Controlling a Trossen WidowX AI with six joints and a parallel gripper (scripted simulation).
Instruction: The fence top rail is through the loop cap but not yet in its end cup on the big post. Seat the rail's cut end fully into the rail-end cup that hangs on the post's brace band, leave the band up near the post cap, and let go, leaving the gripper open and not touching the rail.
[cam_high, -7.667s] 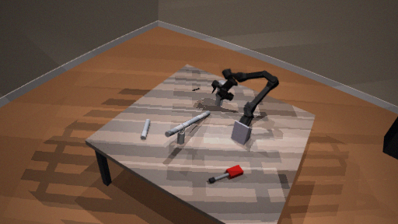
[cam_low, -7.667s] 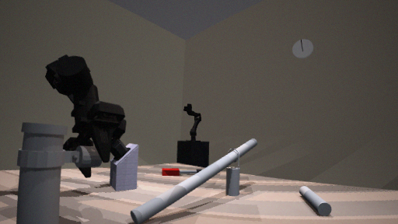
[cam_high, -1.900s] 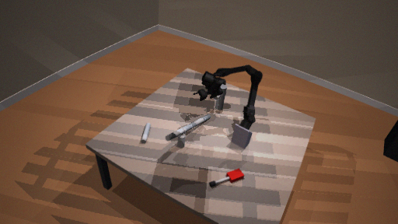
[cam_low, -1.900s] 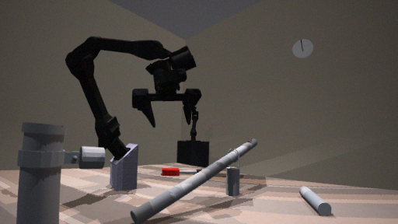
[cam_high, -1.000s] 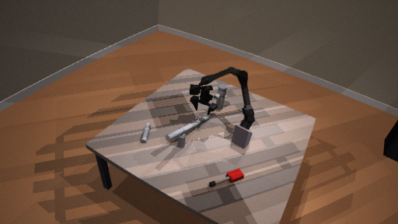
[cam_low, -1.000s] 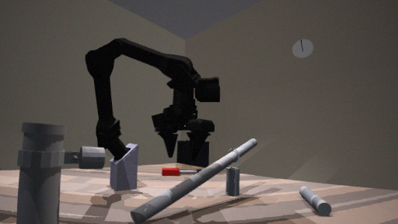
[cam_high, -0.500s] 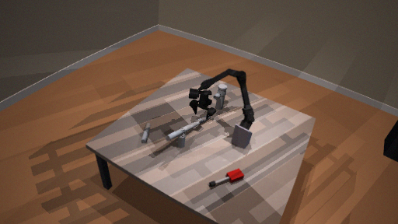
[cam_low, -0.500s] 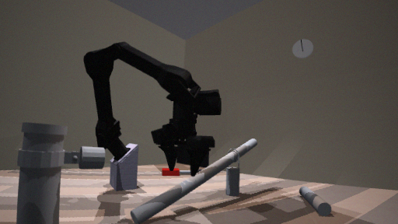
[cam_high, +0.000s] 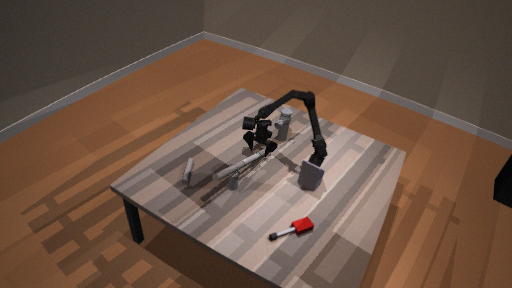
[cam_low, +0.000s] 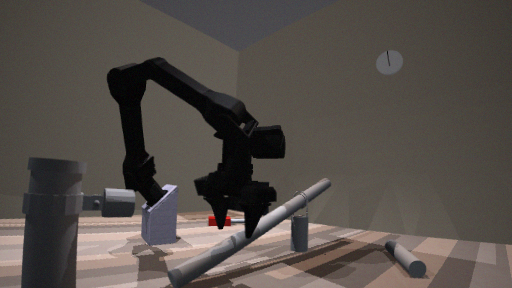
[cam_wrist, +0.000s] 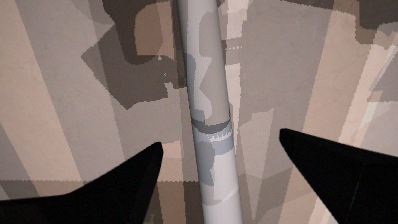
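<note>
The fence top rail (cam_low: 250, 232), a long grey pipe, lies tilted across the patchwork table (cam_high: 350, 210): its far end rides high through the loop cap (cam_low: 300, 196) atop a short grey stub post (cam_low: 300, 232), while its cut end rests low on the tabletop, pointing toward 7 o'clock in the exterior view. That end sits well apart from the rail-end cup (cam_low: 119, 202), which juts sideways from the brace band (cam_low: 52, 204) just under the cap of the big post (cam_low: 49, 225) at the frame's left edge.

The black gripper (cam_low: 236, 220) hangs over the lower half of the rail with its jaws spread wide, one finger on either side of the pipe and nothing clamped between them; in the wrist view the rail (cam_wrist: 212, 125) runs from 12 to 6 o'clock between the two dark fingertips, with table showing on both sides.

Beyond, at 3 o'clock of the stub post, a short loose pipe piece (cam_low: 406, 258) lies flat. The arm's pale base block (cam_low: 160, 215) stands behind the gripper, and a red-handled tool (cam_high: 295, 228) lies near the table's front edge in the top view.
</note>
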